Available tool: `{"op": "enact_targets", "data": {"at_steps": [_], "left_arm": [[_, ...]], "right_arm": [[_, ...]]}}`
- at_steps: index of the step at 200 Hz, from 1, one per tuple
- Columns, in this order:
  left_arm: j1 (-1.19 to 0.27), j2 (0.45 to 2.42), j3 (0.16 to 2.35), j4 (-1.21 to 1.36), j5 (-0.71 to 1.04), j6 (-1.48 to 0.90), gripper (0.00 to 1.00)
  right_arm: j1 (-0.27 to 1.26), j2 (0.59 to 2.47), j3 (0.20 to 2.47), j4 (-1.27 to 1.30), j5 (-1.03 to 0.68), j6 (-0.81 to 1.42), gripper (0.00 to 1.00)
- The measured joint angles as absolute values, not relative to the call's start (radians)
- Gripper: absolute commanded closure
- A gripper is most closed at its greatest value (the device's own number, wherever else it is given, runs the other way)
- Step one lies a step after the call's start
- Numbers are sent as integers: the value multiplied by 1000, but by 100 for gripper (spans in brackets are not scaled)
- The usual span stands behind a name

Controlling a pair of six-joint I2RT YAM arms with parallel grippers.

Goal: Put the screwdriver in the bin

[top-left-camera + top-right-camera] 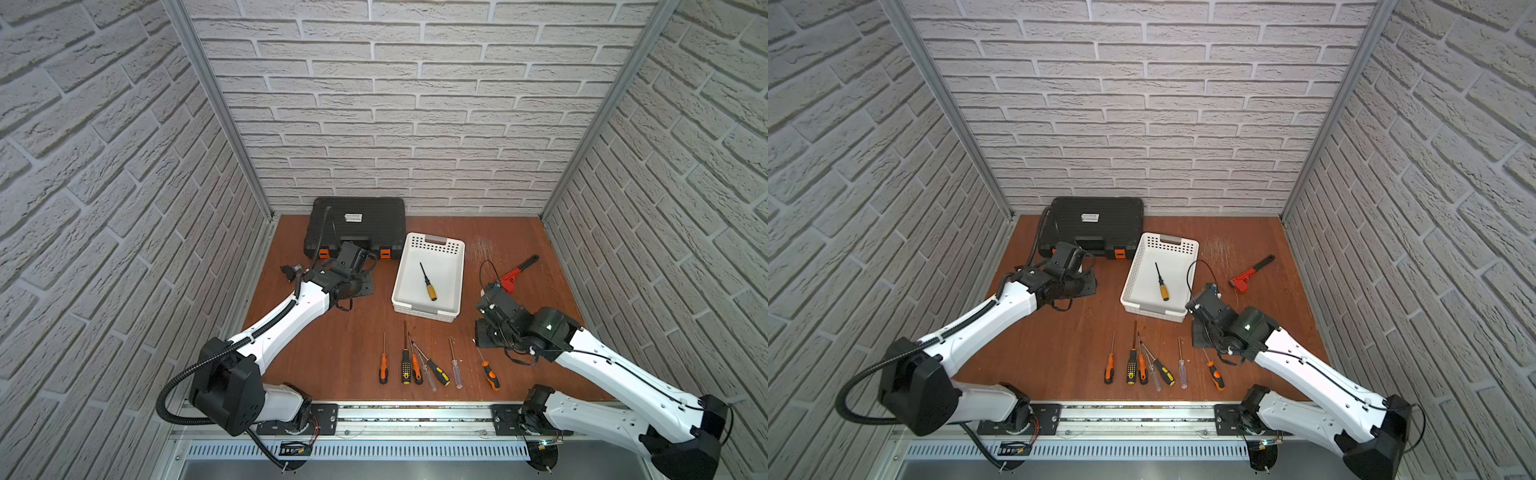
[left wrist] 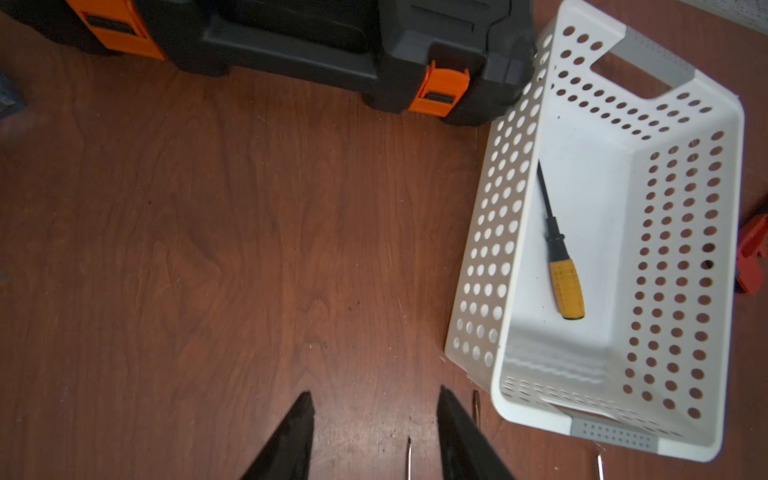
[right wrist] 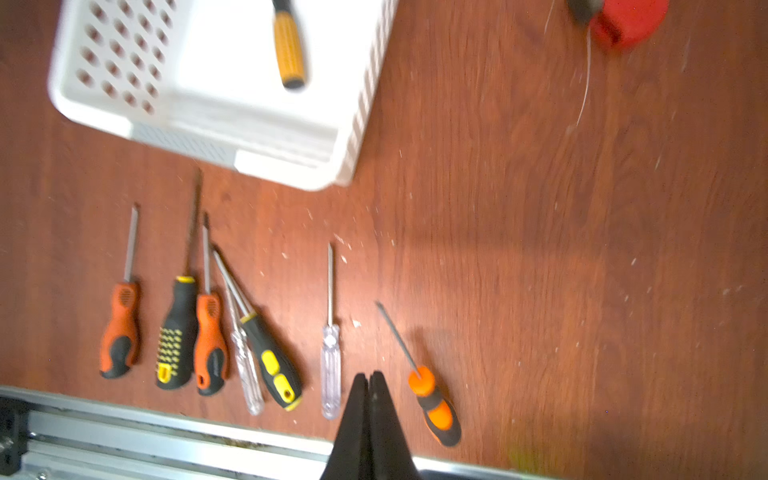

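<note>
One yellow-handled screwdriver [image 1: 428, 282] lies flat inside bin [image 1: 424, 315], handle toward near grey strip. Seven more screwdrivers [image 1: 406, 368] in row on table [image 1: 332, 340], just in front of bin. Left of bin: left gripper [image 2: 374, 392], jaws partly apart, empty. Off bin's near right corner: right gripper [image 3: 368, 374], jaws pressed together, empty.

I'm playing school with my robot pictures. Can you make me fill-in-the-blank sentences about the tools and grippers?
Just ____ screwdriver lies in the bin.
The right gripper has its jaws ____, holding nothing.
The wrench beside the bin is ____.
The tool case has ____ latches.
Missing words: one, shut, red, orange.
</note>
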State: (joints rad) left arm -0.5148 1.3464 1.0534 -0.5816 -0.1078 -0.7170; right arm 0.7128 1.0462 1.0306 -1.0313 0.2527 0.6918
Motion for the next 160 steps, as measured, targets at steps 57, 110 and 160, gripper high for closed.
{"op": "enact_targets", "data": {"at_steps": [57, 110, 160], "left_arm": [[-510, 1247, 988, -588, -109, -738, 49], [-499, 1198, 974, -591, -119, -738, 48], [-498, 1205, 965, -557, -105, -735, 44]], "right_arm": [[614, 1374, 1281, -947, 191, 473, 94], [494, 1275, 1176, -957, 126, 452, 90], [282, 1224, 978, -954, 87, 476, 63]]}}
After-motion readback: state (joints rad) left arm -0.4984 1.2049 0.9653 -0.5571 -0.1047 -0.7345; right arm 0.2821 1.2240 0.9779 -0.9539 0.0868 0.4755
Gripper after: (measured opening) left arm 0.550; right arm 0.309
